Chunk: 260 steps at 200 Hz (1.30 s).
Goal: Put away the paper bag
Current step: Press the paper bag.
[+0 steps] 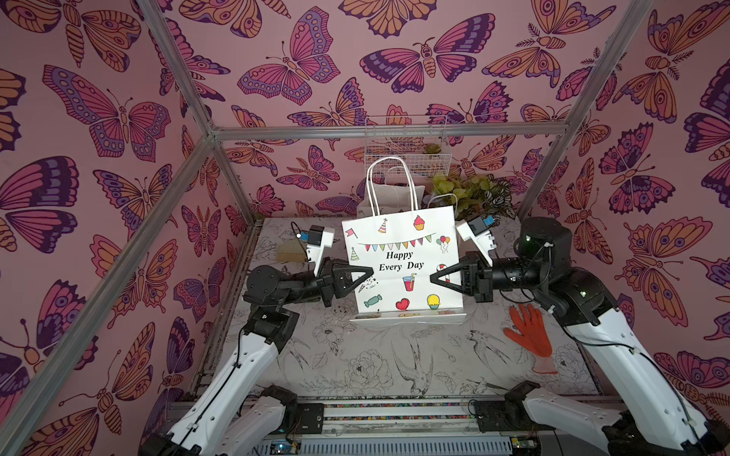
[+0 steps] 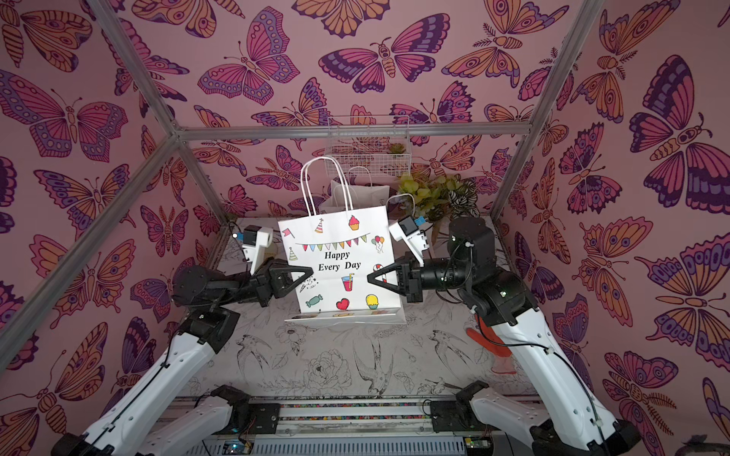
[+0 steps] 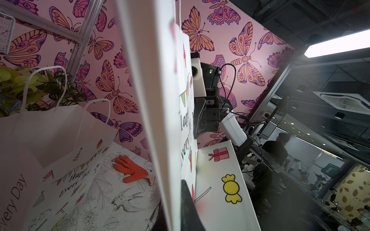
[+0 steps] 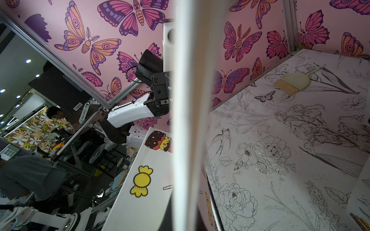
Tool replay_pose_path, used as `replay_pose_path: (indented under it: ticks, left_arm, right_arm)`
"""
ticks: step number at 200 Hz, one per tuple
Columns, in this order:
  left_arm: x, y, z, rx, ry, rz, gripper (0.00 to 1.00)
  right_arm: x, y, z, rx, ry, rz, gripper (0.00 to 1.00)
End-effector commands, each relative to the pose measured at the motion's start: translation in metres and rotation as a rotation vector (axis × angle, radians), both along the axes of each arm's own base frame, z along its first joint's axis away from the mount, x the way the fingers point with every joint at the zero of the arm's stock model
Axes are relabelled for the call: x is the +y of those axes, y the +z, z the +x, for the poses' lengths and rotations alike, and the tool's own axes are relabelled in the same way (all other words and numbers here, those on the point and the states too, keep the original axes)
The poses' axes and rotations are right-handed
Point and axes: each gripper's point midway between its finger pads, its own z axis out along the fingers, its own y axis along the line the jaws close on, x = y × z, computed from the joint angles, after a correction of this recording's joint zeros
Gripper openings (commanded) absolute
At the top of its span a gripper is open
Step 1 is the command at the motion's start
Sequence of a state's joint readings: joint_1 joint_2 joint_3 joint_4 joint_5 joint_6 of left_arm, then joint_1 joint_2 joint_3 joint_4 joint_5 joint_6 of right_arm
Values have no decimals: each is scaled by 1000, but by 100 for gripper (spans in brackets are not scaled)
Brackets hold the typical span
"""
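Right end effector [image 1: 431,279] pinches paper bag [image 1: 399,241]; left end effector [image 1: 371,271] flanks it.

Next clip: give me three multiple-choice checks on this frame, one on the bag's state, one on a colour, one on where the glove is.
1. The paper bag is: A lying flat; B upright; C crumpled.
2. The heart printed on it is: A blue; B red; C green.
3. The orange glove lies: A inside the bag; B over the bag's handles; C on the table.
Key: B, its printed face stands vertical; B, plainly red in both top views; C, flat on the table at the robot's right.
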<state>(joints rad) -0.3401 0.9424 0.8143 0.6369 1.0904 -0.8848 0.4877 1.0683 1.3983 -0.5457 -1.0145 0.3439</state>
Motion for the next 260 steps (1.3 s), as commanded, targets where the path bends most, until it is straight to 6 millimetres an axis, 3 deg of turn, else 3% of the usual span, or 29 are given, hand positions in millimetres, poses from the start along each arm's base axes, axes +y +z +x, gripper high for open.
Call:
replay_pose_path:
  ticks: [1, 23, 55, 101, 123, 156, 182, 196, 218, 232, 245, 260]
  left_arm:
    - [0, 3, -15, -50, -73, 16, 29]
    - [0, -1, -24, -66, -107, 30, 40]
    - [0, -4, -32, -69, -150, 49, 41]
    - [1, -5, -38, -69, -170, 56, 0]
    - [2, -2, -38, -70, -158, 48, 0]
    - [4, 4, -35, -75, -112, 30, 0]
    - [6, 6, -35, -75, -87, 18, 0]
    - [7, 10, -36, -77, -75, 11, 0]
    - [9, 14, -43, -88, -76, 5, 0]
    - [10, 14, -46, -94, -81, 6, 0]
    - [10, 11, -46, -88, -87, 12, 0]
    - [8, 7, -45, -73, -102, 24, 18]
  right_arm:
    - [-7, 23, -14, -39, 11, 34, 0]
    - [-6, 32, -13, -45, 6, 52, 0]
    - [-6, 42, -12, -48, 2, 80, 0]
    - [-5, 41, -7, -20, -18, 107, 0]
    - [-5, 39, -10, -5, -13, 107, 0]
    - [-10, 27, -24, 29, 16, 66, 43]
    - [-13, 16, -33, 63, 25, 28, 48]
    - [-11, 10, -38, 79, 42, 11, 42]
    - [-7, 1, -41, 88, 55, -14, 12]
    - [-7, -2, -39, 83, 43, -27, 0]
    - [-8, -2, -37, 66, 30, -33, 0]
    - [-9, 1, -36, 45, 16, -31, 0]
